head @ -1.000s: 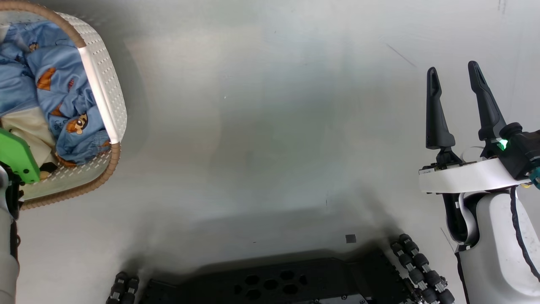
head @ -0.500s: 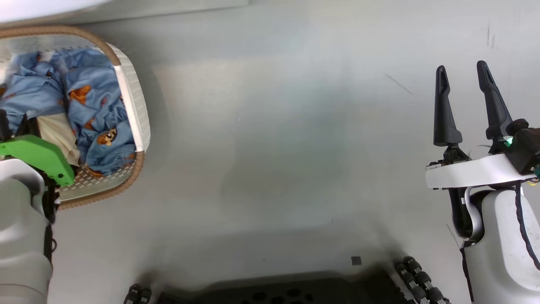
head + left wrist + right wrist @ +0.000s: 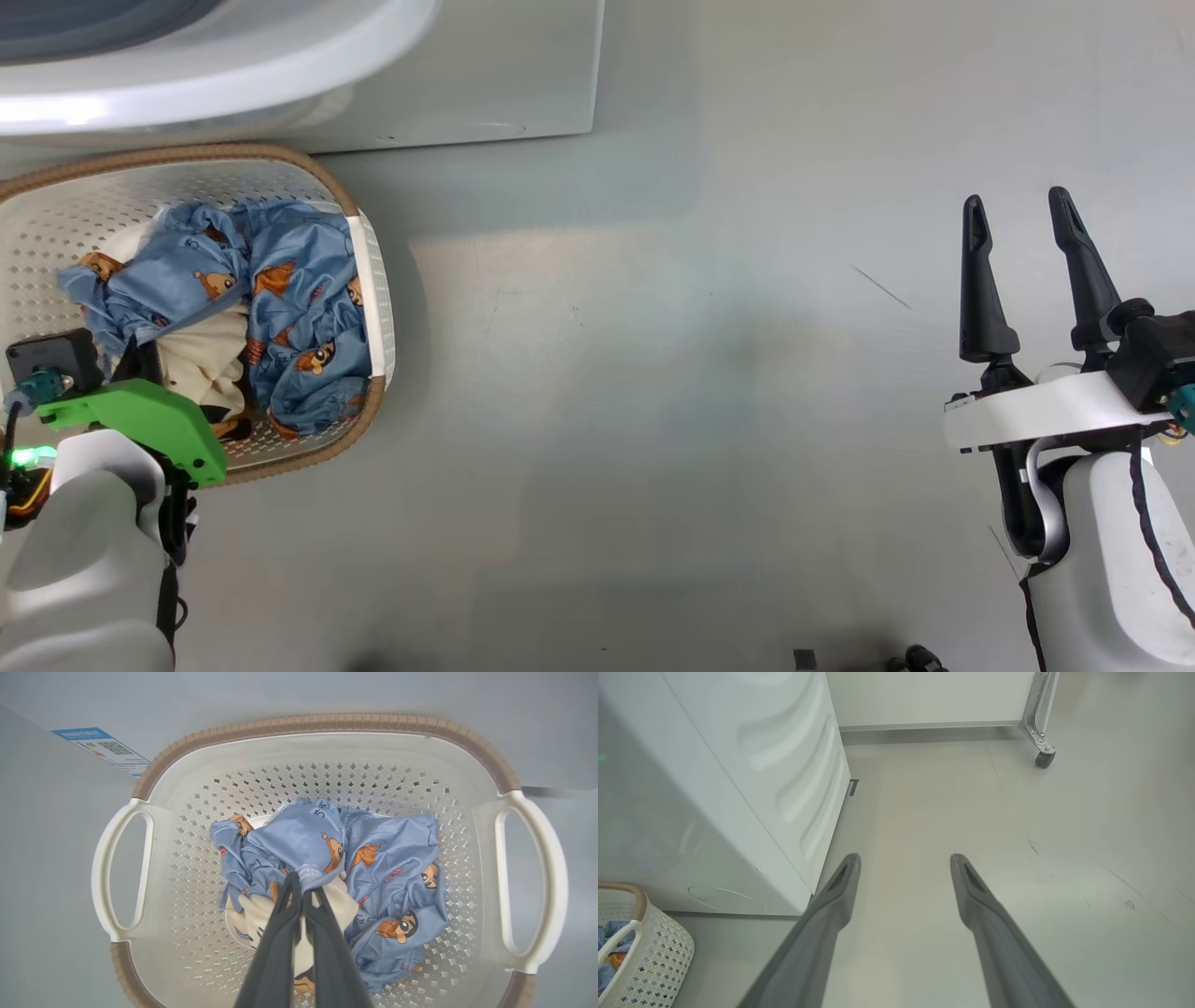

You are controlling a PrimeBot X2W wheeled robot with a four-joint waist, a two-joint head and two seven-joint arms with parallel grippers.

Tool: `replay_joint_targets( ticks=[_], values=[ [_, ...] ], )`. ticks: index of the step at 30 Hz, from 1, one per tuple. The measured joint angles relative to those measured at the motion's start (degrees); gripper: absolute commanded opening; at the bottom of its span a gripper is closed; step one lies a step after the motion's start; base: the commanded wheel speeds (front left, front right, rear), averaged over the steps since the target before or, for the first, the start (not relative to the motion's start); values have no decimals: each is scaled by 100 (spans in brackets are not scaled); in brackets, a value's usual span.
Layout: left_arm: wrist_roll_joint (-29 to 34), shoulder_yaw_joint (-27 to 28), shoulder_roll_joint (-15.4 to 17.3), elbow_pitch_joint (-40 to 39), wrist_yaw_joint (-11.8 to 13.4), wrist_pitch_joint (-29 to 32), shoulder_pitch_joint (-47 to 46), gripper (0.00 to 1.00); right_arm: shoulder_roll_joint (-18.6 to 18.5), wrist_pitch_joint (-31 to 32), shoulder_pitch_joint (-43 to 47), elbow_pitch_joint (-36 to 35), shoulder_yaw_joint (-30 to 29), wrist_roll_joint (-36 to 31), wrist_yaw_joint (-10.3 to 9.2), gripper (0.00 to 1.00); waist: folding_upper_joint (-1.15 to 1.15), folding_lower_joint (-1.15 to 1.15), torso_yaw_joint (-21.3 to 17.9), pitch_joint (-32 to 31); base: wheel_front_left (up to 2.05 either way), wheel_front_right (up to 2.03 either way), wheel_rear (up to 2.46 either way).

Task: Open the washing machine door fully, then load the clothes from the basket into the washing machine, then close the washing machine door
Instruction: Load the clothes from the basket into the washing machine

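The basket point(image 3: 56, 201) sits on the grey floor point(image 3: 653, 420) at the left of the head view. Its mouth is up and its long axis runs left to right across the frame, alongside the front of the washing machine point(image 3: 485, 84) in the upper left. A white handle point(image 3: 371, 299) closes the basket's right end.

Inside are the clothes. The blue garment point(image 3: 299, 317) is bunched in a heap stretched left to right, its cartoon faces turned every which way. The cream cloth point(image 3: 201, 359) is tucked against its lower edge. The left arm's green bracket point(image 3: 140, 425) hangs over the basket's lower left corner.

In the left wrist view the left gripper point(image 3: 301, 879) points down into the basket. Its fingers are pressed together and clenched on a fold of the blue garment, with the cream cloth touching them on either side. The basket's two handles lie at the left and right of that frame.

At the upper left, a blue-headed label point(image 3: 100, 746) on the machine's face carries a QR code and coloured bars. Its print is too small to read, and so are the small black marks on the garment.

At the far right of the head view the right gripper point(image 3: 1015, 198) is released. Its two fingers are spread and point up the frame, over bare floor and well apart from the basket. The right wrist view has the machine's ribbed side at the left and a caster point(image 3: 1045, 759) at the upper right.
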Motion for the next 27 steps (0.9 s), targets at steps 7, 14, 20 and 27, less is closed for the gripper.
replay_joint_targets(
  ticks=[7,14,20,27],
  values=[
    [-27,59,-216,-554,-7,0,313,0,2,0,188,131,-5,0,1,100,0,0,81,-599,0,0,0],
    [-45,171,-333,-1322,-7,-1,594,0,1,0,489,221,-36,1,1,100,0,0,146,-1125,0,0,0],
    [-44,281,-394,-1916,-5,0,964,0,2,0,666,272,-35,2,1,100,0,0,215,-1531,0,0,0],
    [-9,335,-474,-2598,-4,-3,1233,0,2,0,827,293,-38,4,1,100,0,-1,283,-1882,0,0,0]
  ],
)
